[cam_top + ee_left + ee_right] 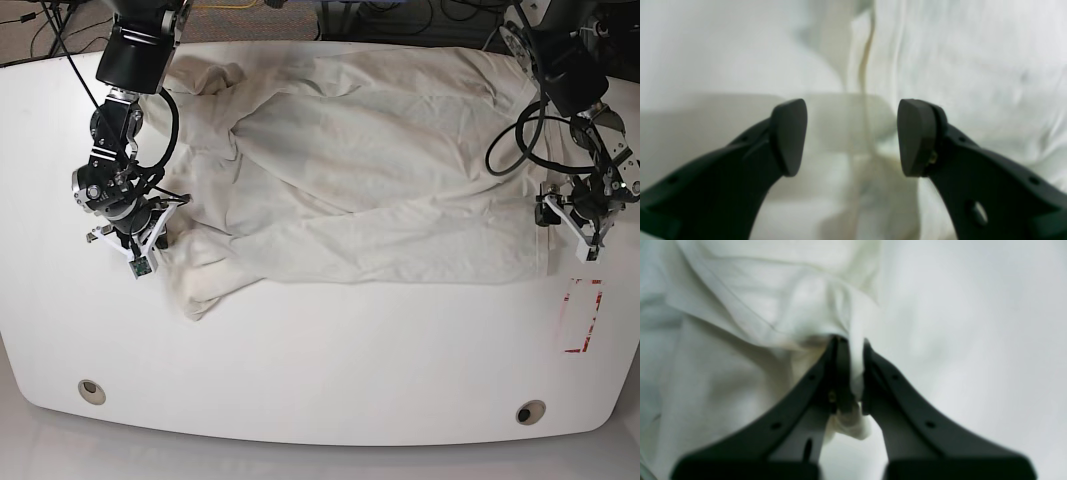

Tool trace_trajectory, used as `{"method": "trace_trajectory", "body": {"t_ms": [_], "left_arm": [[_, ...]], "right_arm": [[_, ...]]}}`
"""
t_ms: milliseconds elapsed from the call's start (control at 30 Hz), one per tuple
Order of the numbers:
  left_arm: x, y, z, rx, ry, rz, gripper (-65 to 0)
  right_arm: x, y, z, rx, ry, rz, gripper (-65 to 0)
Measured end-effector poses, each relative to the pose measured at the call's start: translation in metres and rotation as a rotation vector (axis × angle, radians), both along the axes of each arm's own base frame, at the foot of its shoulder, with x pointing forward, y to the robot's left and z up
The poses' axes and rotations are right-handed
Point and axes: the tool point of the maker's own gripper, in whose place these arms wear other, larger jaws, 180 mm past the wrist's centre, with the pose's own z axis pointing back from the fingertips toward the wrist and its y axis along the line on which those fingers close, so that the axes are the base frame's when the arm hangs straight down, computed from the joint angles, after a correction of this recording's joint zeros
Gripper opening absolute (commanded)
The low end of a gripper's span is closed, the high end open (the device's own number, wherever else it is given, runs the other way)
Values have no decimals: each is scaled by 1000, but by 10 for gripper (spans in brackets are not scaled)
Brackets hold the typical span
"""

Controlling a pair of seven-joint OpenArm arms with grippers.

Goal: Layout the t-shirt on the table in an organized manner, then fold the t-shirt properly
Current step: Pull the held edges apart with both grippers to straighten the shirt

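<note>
- white tabletop: we see the table (320,370) from above in the base view, rounded at its near corners, with two round grommet holes (91,391) near the front edge and a red tape rectangle (581,316) toward the right of that view.
- behind the far edge we see dark cables (60,20) on a grey floor.
- the t-shirt (370,190) lies spread across the far half of the table, plain white side up (no print shows), with broad creases and a folded flap running diagonally across its middle.
- one end of the cloth is bunched near the base view's left, where a corner trails toward the front; the opposite edge ends near the base view's right.
- the right gripper (850,373) (on the base view's left) has its jaws pressed together on a pinched fold of the t-shirt; in the right wrist view we see white cloth squeezed between the dark fingers (813,396) and hanging out below them.
- the left gripper (851,136) (on the base view's right) stands with its jaws wide apart; in the left wrist view we see nothing between the two dark pads (790,133), only blurred cloth and its hem line beneath.
- in the base view this gripper sits at the edge of the t-shirt, above the red tape rectangle.
</note>
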Motion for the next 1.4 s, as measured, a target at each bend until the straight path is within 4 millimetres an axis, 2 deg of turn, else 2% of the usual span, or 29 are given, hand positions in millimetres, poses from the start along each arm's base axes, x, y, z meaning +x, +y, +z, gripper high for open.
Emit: {"method": "trace_trajectory", "body": {"t_ms": [267,833,933,1067,1100,1133,1400], "left_arm": [[29,-2,0,-154,-44,81,-251],[73,-38,-2,-351,-101,87,-257],[78,-45,-4,-388,-113,86,-324],[77,-50,-7,-399,-97,83,-585],[76,-51,-9,-399,-92,81,-626],[74,-51,-10,-399,-88,82,-646],[74,-52,-12,-394,-90,76,-633]], "right_arm": [[0,-2,0,-4,0,-3,-626],[0,-2,0,-3,0,-3,-626],[0,-3,0,-4,0,-3,-626],[0,-3,0,-4,0,-3,-626],[0,-2,0,-4,0,-3,-626],[0,-2,0,-4,0,-3,-626],[0,-2,0,-3,0,-4,-626]]}}
